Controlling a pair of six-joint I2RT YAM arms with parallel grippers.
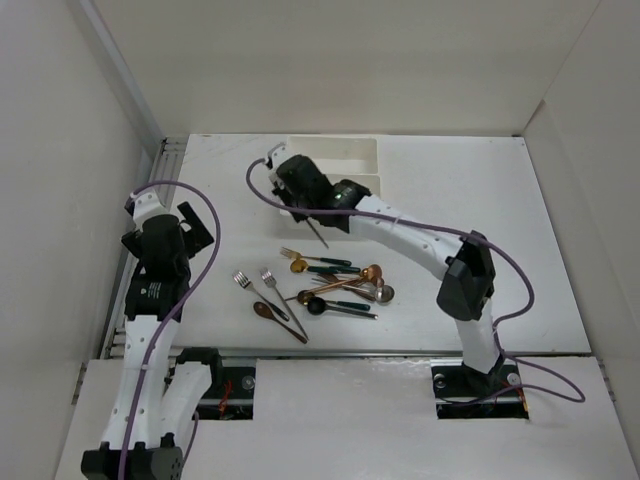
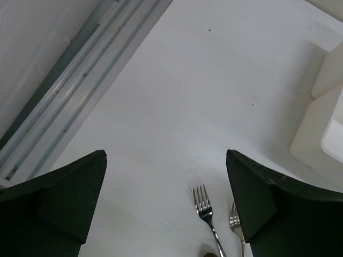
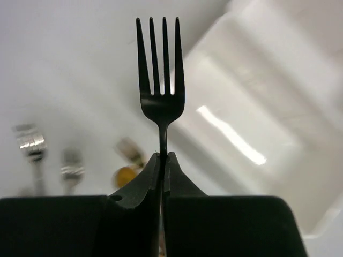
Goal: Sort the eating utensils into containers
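Presently in hand: your right gripper [image 3: 162,160] is clamped tight on the neck of a dark fork [image 3: 159,91], tines pointing away from the wrist.
Fork position: clear of the table [image 1: 500,250]. In the overhead view it hangs from the gripper just at the near edge of the white tray [image 1: 335,160], which sits at the far middle of the table.
Left gripper [image 2: 166,203]: fingers spread wide, holding nothing. It hovers over the left side of the table, with two silver forks [image 2: 203,206] lying just ahead of it.
Done: nothing you can confirm. The tray floor that shows in the overhead and right wrist views is bare.
Second tray: plainly visible behind the first, which the right arm partly covers.
Left to do: the pile [image 1: 330,285] of forks and spoons (silver, gold, copper, some green-handled) lies loose near the centre of the table, well apart from the tray.
Judgement: treat the task as at its start. The fork in hand looks like the first piece to go in, with ten or so to follow.
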